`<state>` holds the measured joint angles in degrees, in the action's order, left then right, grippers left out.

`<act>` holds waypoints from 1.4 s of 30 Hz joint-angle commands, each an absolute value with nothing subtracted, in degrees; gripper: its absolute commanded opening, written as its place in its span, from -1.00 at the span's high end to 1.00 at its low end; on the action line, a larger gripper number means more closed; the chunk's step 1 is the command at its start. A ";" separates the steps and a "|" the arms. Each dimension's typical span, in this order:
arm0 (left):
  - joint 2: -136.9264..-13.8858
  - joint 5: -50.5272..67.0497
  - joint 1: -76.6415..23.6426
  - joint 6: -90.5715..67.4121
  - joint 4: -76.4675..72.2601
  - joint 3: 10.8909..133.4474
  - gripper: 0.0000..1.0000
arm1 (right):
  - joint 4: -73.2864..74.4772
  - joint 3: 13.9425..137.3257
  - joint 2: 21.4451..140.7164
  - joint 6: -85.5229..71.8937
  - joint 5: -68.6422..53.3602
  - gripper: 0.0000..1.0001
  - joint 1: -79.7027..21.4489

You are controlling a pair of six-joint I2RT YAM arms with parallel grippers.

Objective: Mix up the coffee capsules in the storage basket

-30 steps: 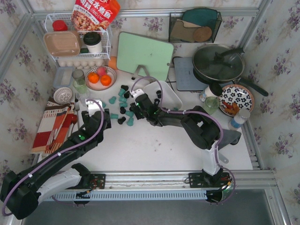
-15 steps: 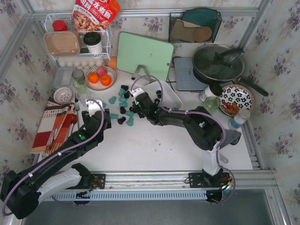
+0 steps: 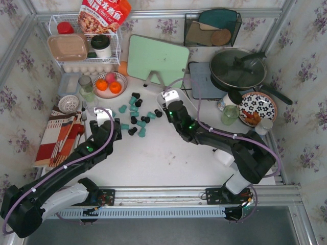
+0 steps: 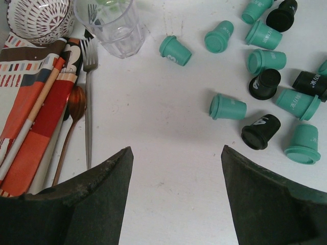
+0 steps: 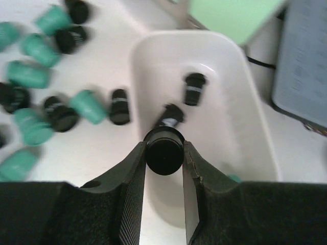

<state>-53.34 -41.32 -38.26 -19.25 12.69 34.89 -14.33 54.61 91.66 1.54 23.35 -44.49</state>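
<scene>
Pinching a black capsule (image 5: 163,153), right hand (image 5: 163,155) hangs over the storage basket (image 5: 232,117) (few inside, task barely begun). Most coffee capsules (image 4: 228,107) lie on bench (image 4: 168,204) beside basket. Left hand (image 4: 176,150) spread, empty.

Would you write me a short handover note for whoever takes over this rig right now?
Left gripper: open, empty, above the table beside the loose capsules.
Right gripper: shut on a black capsule, above the basket.
Done: two black capsules lie in the basket.
Left: drop the held one, bring in the teal and black ones lying on the table, then mix.
</scene>
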 commanded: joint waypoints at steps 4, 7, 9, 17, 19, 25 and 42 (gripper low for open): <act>-54.39 -40.83 -38.30 -19.60 12.41 35.59 -0.45 | -16.97 48.33 89.50 -1.19 30.28 0.51 -38.39; -55.27 -40.92 -38.23 -19.67 12.16 35.77 -0.45 | -16.41 47.29 89.99 -3.51 27.58 0.24 -36.27; -55.92 -41.06 -38.23 -19.85 11.93 35.77 -0.45 | -16.33 46.92 90.21 -4.17 26.31 0.03 -35.69; -58.28 -37.23 -37.23 -21.16 12.04 36.47 -0.77 | -18.79 43.71 89.14 -4.47 22.99 -0.30 -35.33; -58.34 -35.26 -36.44 -21.26 11.61 36.12 -0.89 | -22.52 40.77 88.31 -4.42 22.07 -0.31 -35.33; -59.89 -24.31 -32.45 -21.82 10.76 36.15 -0.85 | -27.97 37.85 86.82 -3.90 21.02 -0.31 -35.33; -90.71 -14.77 -27.77 -21.70 18.41 55.44 -0.61 | -28.70 35.17 82.94 -4.57 21.90 -0.30 -35.37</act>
<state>-86.54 -15.51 -28.45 -21.04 16.29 52.07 -26.94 34.74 82.32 -4.51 21.15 -35.35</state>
